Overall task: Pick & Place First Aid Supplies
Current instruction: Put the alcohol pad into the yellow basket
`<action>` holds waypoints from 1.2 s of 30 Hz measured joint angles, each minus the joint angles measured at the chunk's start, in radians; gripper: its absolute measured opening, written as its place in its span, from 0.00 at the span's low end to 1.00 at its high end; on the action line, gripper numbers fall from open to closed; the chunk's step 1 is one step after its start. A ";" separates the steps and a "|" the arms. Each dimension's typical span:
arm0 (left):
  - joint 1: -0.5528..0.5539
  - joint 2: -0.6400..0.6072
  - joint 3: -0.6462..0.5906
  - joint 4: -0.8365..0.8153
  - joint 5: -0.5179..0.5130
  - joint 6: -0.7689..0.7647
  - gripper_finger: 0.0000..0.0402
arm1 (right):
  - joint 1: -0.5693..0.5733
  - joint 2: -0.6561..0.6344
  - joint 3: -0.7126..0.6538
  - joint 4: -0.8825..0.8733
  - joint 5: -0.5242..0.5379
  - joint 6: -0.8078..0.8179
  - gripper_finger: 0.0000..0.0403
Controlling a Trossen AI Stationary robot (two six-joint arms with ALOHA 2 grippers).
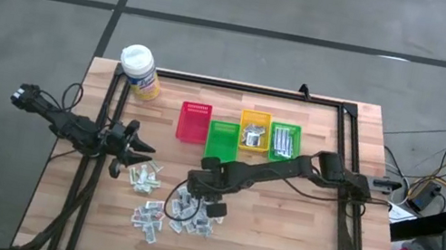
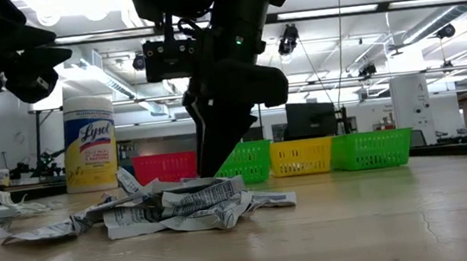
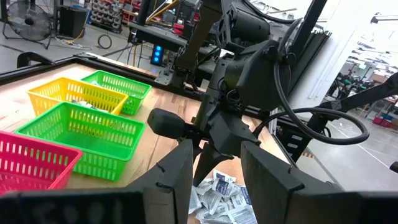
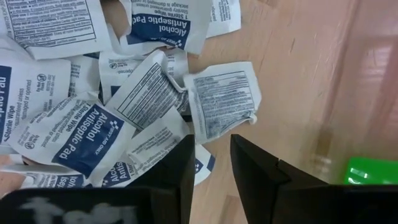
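Small white packets lie in loose heaps on the wooden table: one heap [image 1: 190, 209] with blue print under my right gripper, one [image 1: 143, 175] near my left gripper, one [image 1: 149, 218] nearer the front edge. My right gripper [image 1: 211, 204] points down onto its heap [image 4: 93, 130], open by a narrow gap [image 4: 211, 160], with a packet corner showing in that gap. In the low view its fingers [image 2: 211, 163] reach the top of the crumpled packets [image 2: 172, 206]. My left gripper [image 1: 141, 152] hovers open left of the heaps and faces the right arm [image 3: 251, 58]. My right gripper comes at the heap from above, pointing down, with its fingertips [image 4: 186, 163] at the level of the top packets. I cannot tell whether they touch a packet. My left gripper touches nothing.
Four small bins stand in a row behind the heaps: red [image 1: 194, 122], green [image 1: 221, 140], yellow [image 1: 253, 130] with packets inside, and a second green [image 1: 285, 140] holding strips. A yellow wipes canister with a white cap [image 1: 140, 71] stands at the far left corner.
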 joint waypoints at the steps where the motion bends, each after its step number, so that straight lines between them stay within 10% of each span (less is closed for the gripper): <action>1: 0.000 0.000 0.000 0.000 0.000 0.000 0.33 | 0.000 0.000 0.000 0.000 0.000 -0.001 0.25; 36: 0.000 0.000 0.000 0.000 0.000 0.000 0.33 | -0.012 0.004 0.000 0.076 -0.027 -0.052 0.39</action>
